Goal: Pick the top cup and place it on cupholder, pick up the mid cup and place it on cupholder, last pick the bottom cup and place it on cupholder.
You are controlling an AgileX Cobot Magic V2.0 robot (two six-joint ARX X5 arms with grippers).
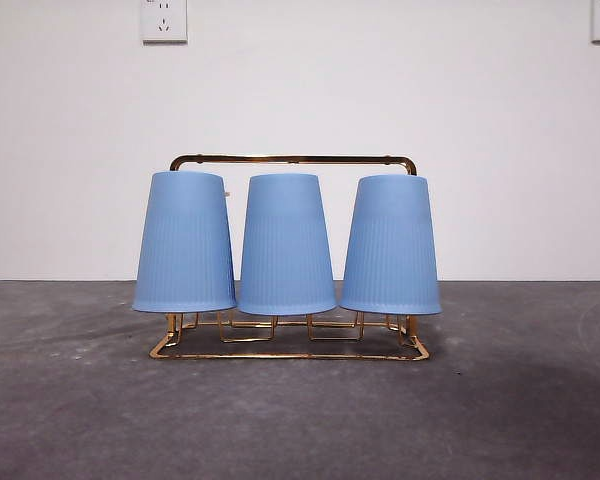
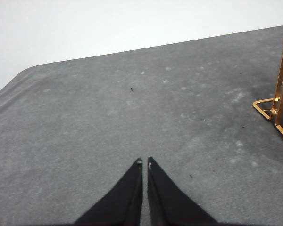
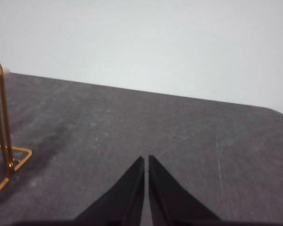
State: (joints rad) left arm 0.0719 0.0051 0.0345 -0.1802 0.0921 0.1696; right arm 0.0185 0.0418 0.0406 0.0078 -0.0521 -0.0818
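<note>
Three blue cups are sitting upside down, side by side, on the gold wire cupholder, which is standing on the grey table. The left pincer and right pincer are both hovering clenched and empty over bare table, each with one end of the cupholder off to its side.

The middle of the table is taken up by the cupholder, on which three upturned blue cups stand in a tight row with only slits between them. Bare table is left on both sides of the rack out to the side edges, and in front of it to the near edge. Above the cups, the handle bar is cleared only narrowly.
</note>
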